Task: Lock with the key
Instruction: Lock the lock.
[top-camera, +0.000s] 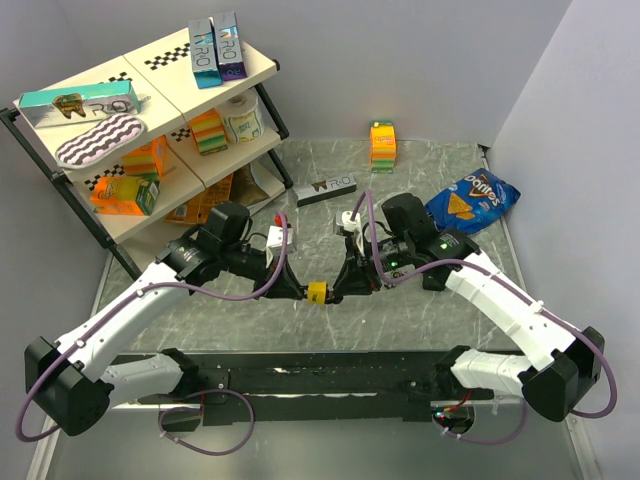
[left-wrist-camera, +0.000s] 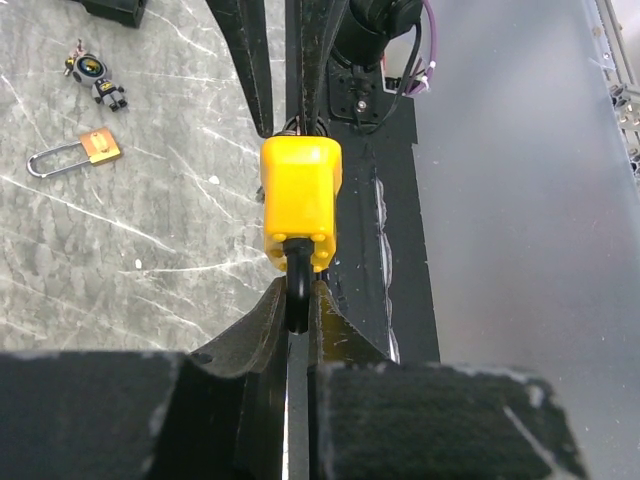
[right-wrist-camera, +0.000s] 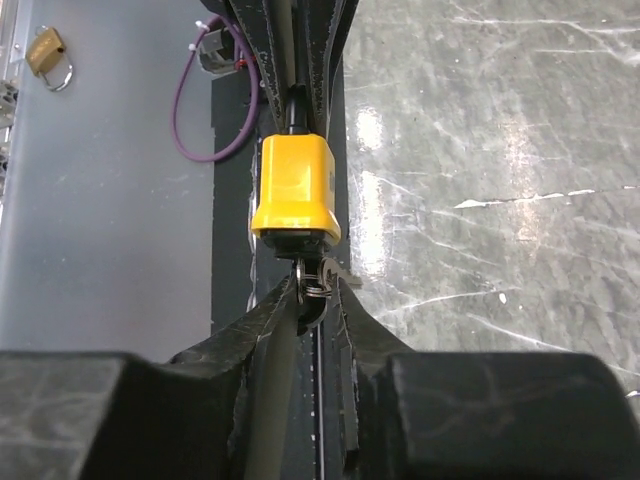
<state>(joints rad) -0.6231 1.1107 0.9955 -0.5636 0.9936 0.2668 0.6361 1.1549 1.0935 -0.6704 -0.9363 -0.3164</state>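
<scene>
Where the two arms meet over the near middle of the table (top-camera: 420, 320), the lock (top-camera: 317, 292), a yellow block, is held between them. The left gripper (left-wrist-camera: 297, 300) is clenched on its dark shackle. At the opposite end, the key (right-wrist-camera: 310, 280) sits at the lock's base, pinched by the right gripper (right-wrist-camera: 315, 300), its ring just visible between the fingers. Farther off on the marbled surface lie a small long-shackled padlock (left-wrist-camera: 75, 153) and a toy figure (left-wrist-camera: 97, 80). A blue chip bag (top-camera: 470, 200) lies at the far right.
</scene>
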